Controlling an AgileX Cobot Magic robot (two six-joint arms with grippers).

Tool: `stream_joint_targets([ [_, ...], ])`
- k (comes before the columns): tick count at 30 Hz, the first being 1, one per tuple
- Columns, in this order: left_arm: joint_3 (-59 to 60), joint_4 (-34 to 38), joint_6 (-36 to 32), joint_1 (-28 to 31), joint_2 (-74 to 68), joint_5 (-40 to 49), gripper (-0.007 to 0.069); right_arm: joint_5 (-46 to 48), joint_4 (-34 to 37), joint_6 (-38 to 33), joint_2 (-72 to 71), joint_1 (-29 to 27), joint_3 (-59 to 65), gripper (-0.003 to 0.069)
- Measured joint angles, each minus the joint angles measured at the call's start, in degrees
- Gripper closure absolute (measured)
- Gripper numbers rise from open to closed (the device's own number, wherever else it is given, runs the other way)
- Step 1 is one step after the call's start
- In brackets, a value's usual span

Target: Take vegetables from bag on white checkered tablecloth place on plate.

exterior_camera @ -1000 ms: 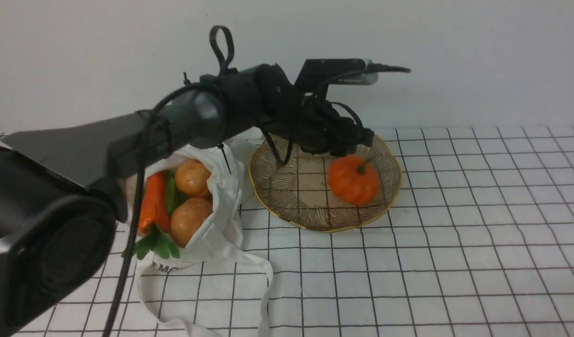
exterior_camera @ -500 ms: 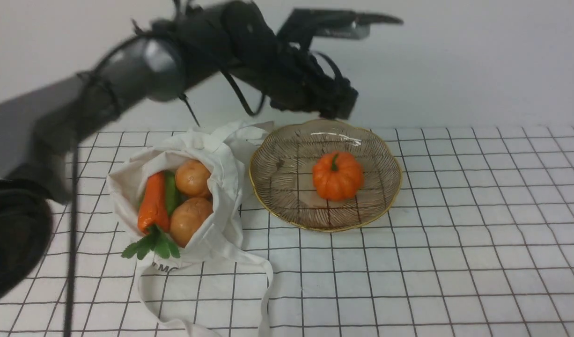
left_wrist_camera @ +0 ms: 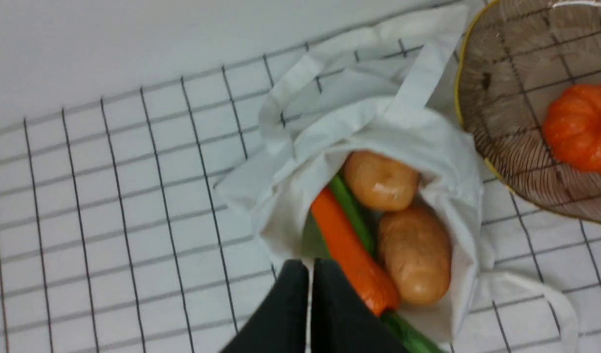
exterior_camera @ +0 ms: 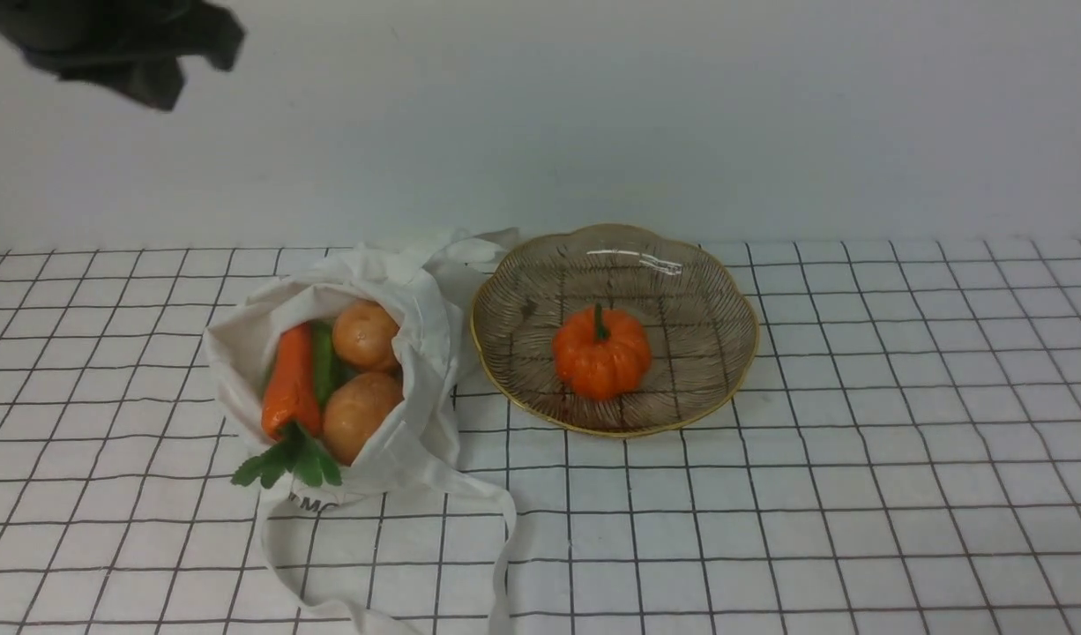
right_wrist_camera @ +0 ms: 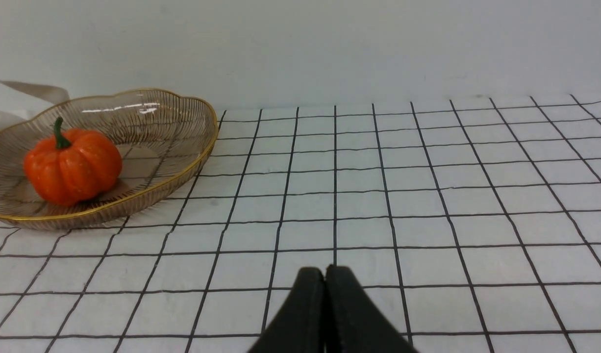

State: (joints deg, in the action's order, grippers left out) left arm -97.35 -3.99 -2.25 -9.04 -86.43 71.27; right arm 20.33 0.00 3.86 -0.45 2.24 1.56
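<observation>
The orange pumpkin [exterior_camera: 602, 353] stands upright in the middle of the glass plate [exterior_camera: 734, 370]. The white bag [exterior_camera: 417, 353] lies open to the plate's left on the tablecloth [exterior_camera: 858, 485]. It holds the carrot [exterior_camera: 289, 384], the green pod [exterior_camera: 322, 362] and two potatoes [exterior_camera: 364, 335] [exterior_camera: 360, 414]. My left arm [exterior_camera: 126, 40] is high at the top left corner of the front view. In the left wrist view my left gripper [left_wrist_camera: 310, 267] is shut and empty, well above the bag [left_wrist_camera: 428, 142]. My right gripper [right_wrist_camera: 325, 273] is shut and empty, low over the cloth, to the right of the plate [right_wrist_camera: 183, 147].
The bag's long strap [exterior_camera: 496, 529] trails over the cloth toward the front edge. A plain white wall stands right behind the plate and the bag.
My left arm has risen and swung left from above the plate to the upper left corner. The pumpkin has rolled left to the plate's middle.
</observation>
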Motion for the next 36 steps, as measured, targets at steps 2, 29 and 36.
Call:
stream_joint_targets([
  [2,4.1,1.1,1.2,1.2,2.0,0.3,0.0632,0.0,0.0,0.0,0.0,0.0,0.0,0.0674],
  [29,80.9,13.6,6.1,1.9,80.3,-44.2,0.0632,0.0,0.0,0.0,0.0,0.0,0.0,0.0674],
  [36,85.1,13.5,7.1,1.9,87.1,-48.3,0.0632,0.0,0.0,0.0,0.0,0.0,0.0,0.0674],
])
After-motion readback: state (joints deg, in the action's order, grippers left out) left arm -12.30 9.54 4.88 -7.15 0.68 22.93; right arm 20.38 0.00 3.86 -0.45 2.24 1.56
